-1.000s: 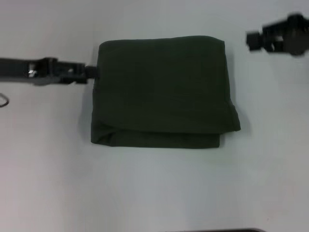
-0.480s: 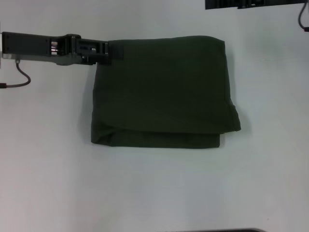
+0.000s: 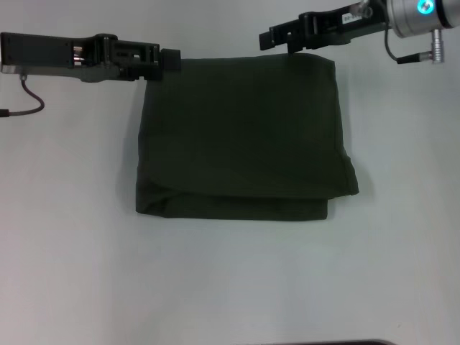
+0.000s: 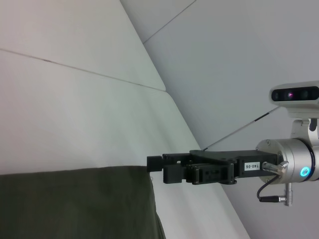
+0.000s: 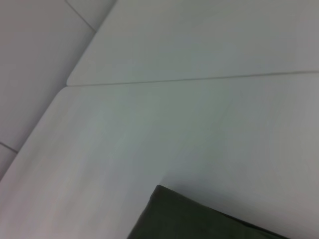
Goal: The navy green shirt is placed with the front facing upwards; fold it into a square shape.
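Fingers of the left gripper sit at the far left corner of the dark olive-green cotton shirt, at about 10 o'clock of the bundle; whether they are apart or pinching cloth cannot be told from the head view. Fingers of the right gripper reach in over the far edge at about 1 o'clock; the left wrist view shows this same tool just off the cloth's far corner, its tips wide apart.

Shirt lies mid-table on the white tabletop, already folded to a near-square block, with a lower layer showing as a strip along the near edge at 6 o'clock and a slight bulge at 4 o'clock.

Change: a second ago the left gripper was lower on the left edge, near 9 o'clock, and the right arm was well off to the right; half a second ago the left had climbed to the corner. Now both tools flank the far edge.

Judgement: probably set up for a two-handed grasp of the far edge, for one more fold toward 6 o'clock or a final tidy.
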Robot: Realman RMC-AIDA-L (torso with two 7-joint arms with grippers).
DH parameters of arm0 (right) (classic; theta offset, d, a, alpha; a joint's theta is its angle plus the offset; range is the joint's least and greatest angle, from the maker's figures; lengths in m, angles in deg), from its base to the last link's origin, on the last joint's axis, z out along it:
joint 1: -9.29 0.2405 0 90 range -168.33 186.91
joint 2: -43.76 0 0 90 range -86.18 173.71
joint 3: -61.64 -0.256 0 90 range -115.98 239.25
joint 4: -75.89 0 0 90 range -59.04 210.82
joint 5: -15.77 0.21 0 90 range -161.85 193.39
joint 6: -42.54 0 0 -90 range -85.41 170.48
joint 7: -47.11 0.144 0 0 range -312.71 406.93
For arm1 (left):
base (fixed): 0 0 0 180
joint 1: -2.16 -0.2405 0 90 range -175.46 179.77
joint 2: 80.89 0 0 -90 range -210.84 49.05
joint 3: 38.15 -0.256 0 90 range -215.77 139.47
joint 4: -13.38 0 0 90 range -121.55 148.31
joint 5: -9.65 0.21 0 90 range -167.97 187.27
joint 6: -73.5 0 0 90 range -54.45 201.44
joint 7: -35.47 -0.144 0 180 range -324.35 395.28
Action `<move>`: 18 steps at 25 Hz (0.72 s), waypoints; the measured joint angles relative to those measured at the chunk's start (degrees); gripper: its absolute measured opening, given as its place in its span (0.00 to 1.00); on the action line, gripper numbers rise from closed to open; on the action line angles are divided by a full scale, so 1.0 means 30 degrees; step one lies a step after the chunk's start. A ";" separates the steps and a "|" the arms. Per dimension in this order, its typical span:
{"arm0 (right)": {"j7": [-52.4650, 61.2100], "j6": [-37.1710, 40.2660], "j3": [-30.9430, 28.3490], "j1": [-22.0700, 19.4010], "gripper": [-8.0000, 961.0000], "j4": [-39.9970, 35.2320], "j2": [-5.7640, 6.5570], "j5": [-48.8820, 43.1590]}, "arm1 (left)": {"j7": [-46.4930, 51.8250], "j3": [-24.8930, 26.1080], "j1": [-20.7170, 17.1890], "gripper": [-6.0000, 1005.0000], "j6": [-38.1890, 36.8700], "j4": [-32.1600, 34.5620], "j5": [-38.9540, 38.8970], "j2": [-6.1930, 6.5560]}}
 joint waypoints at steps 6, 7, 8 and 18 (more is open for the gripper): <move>0.1785 -0.0264 0.0155 0.0377 0.78 0.0972 0.0047 -0.0248 | -0.0050 0.0009 -0.0017 0.63 0.0151 0.0044 0.0023 0.0072; 0.2054 -0.0527 0.0144 0.0394 0.78 0.1184 0.0076 -0.0312 | -0.0086 0.0012 -0.0043 0.63 0.0193 0.0033 0.0020 0.0086; 0.2300 -0.0753 0.0105 0.0397 0.77 0.1352 0.0096 -0.0335 | -0.0135 0.0012 -0.0076 0.63 0.0229 0.0025 0.0019 0.0092; 0.2657 -0.2649 0.0102 -0.0124 0.77 0.2276 0.0178 -0.0900 | -0.0165 -0.0066 -0.0221 0.63 0.0291 0.0015 0.0082 0.0005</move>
